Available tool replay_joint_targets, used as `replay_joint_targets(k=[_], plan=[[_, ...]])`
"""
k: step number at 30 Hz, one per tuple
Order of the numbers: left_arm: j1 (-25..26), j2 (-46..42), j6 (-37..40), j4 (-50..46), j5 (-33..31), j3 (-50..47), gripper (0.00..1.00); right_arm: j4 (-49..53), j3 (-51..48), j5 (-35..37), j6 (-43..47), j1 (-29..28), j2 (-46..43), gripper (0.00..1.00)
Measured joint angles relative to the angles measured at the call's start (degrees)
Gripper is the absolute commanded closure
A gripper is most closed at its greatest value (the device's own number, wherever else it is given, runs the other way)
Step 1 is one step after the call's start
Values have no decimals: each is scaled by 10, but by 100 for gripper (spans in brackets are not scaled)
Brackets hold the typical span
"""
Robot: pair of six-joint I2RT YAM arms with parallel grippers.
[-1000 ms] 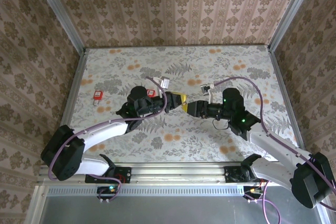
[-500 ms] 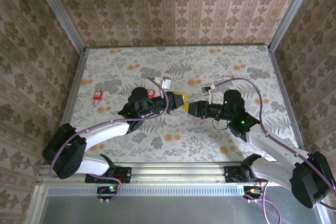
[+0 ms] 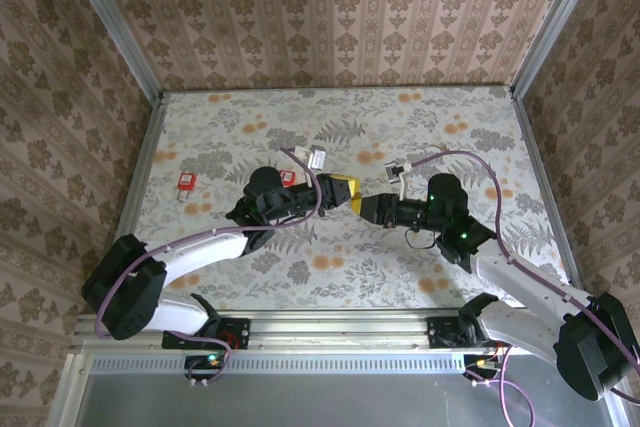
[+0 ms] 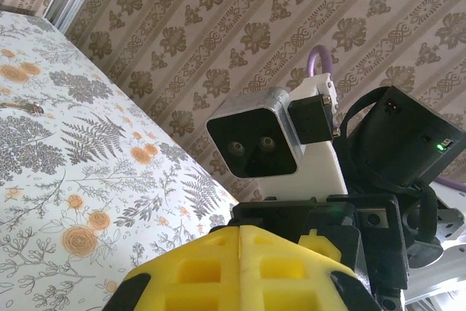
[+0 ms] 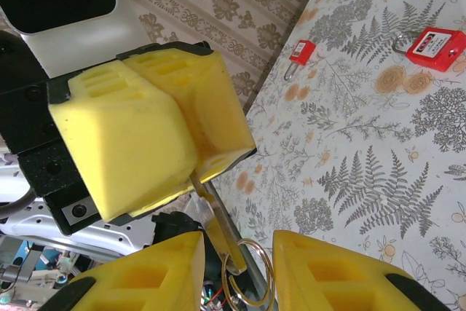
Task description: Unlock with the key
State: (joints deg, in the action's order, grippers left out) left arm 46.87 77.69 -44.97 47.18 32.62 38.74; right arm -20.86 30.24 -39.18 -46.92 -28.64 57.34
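Fingers (image 5: 116, 143) of the left gripper (image 3: 345, 190) pinch the key (image 5: 216, 213) by its blade, ring end offered — right gripper (image 5: 234, 271) spread either side, likely to take it; red padlock (image 3: 186, 181) at nine o'clock

Top camera looks down over my bases onto the surface (image 3: 450, 117); my wrist cameras face each other, close
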Motion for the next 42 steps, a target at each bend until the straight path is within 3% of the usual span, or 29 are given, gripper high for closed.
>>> replay_joint_targets(k=[10, 31, 32, 37, 39, 42], plan=[[4, 9, 0, 6, 0, -2, 100, -3, 0, 4, -9, 4, -9, 75], [8, 25, -31, 88, -8, -23, 100, -23, -14, 10, -28, 12, -23, 100], [9, 27, -33, 93, -10, -25, 95, -21, -14, 10, -28, 13, -25, 100], [10, 24, -32, 82, -30, -44, 30, 2, -13, 13, -22, 15, -34, 100], [4, 13, -30, 46, -47, -54, 17, 35, -5, 16, -10, 17, -35, 100], [-17, -38, -15, -56, -89, -56, 8, 98, 18, 24, 15, 17, -35, 100]])
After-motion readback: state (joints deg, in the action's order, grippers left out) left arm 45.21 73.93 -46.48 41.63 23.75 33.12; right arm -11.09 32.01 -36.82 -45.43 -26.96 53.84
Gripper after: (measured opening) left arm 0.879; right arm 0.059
